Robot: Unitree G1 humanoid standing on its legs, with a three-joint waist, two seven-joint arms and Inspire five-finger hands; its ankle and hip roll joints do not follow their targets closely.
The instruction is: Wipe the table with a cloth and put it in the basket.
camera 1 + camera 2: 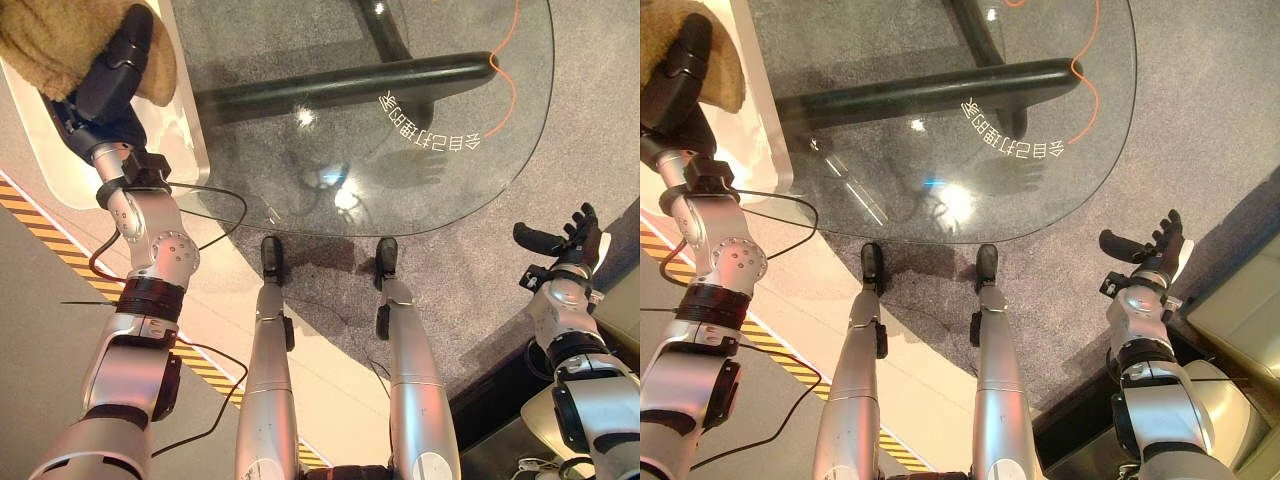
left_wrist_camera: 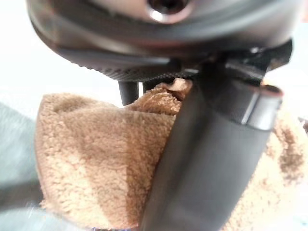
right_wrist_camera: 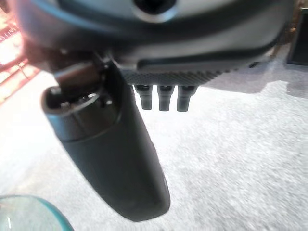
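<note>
A fluffy tan cloth is bunched at the far left, over a white container that stands on the glass table. My left hand is shut on the cloth; in the left wrist view the thumb lies across the cloth and the fingers curl behind it. My right hand hangs off the table's right edge above the grey carpet, holding nothing. Its thumb stands apart from its fingers.
The table's top is round-edged and transparent, with a dark tubular frame showing beneath it. An orange line is printed on the glass at the far right. Yellow-and-black striped tape crosses the floor at the left. A pale box sits by the right arm.
</note>
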